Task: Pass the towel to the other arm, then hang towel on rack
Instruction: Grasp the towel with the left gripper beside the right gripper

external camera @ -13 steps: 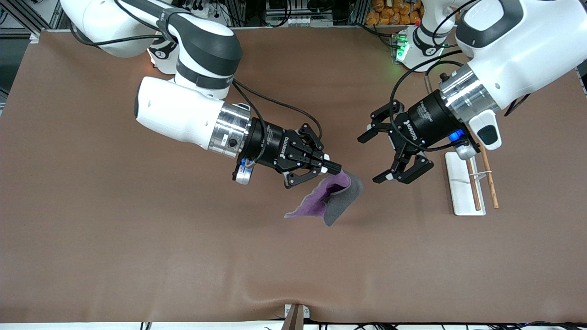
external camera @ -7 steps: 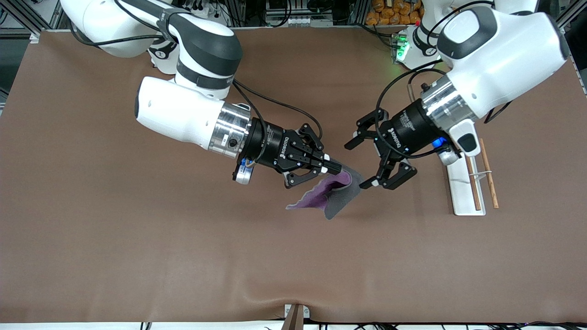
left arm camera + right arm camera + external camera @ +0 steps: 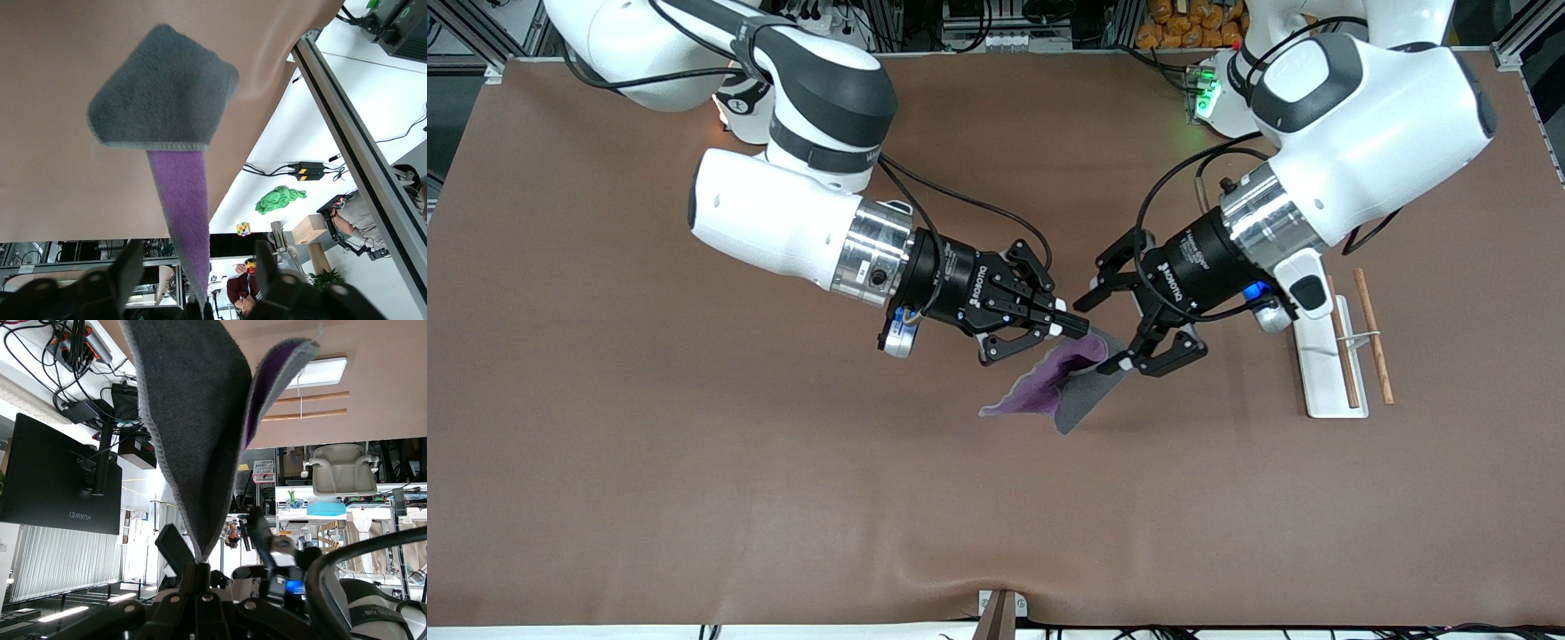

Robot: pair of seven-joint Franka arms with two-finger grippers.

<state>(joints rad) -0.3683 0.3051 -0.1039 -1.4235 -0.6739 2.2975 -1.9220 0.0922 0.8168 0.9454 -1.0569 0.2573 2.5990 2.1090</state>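
My right gripper (image 3: 1074, 330) is shut on a corner of the towel (image 3: 1069, 384) and holds it over the middle of the table. The towel hangs folded, purple face inward and dark grey outward. It shows the same way in the right wrist view (image 3: 193, 420), pinched between the shut fingertips (image 3: 200, 572). My left gripper (image 3: 1107, 333) is open, its fingers on either side of the towel's upper edge. In the left wrist view the purple strip (image 3: 183, 200) runs down between the open fingers (image 3: 127, 267). The rack (image 3: 1312, 356) lies on the table toward the left arm's end.
The rack's two brown rods (image 3: 1371, 333) and wire bracket (image 3: 1360, 336) lie beside the left arm's wrist. A brown mat (image 3: 694, 498) covers the table. Cables and equipment stand along the robots' side.
My left gripper has moved from beside the rack toward the towel and now straddles its upper edge, still open. My right gripper has stayed still, holding the towel.
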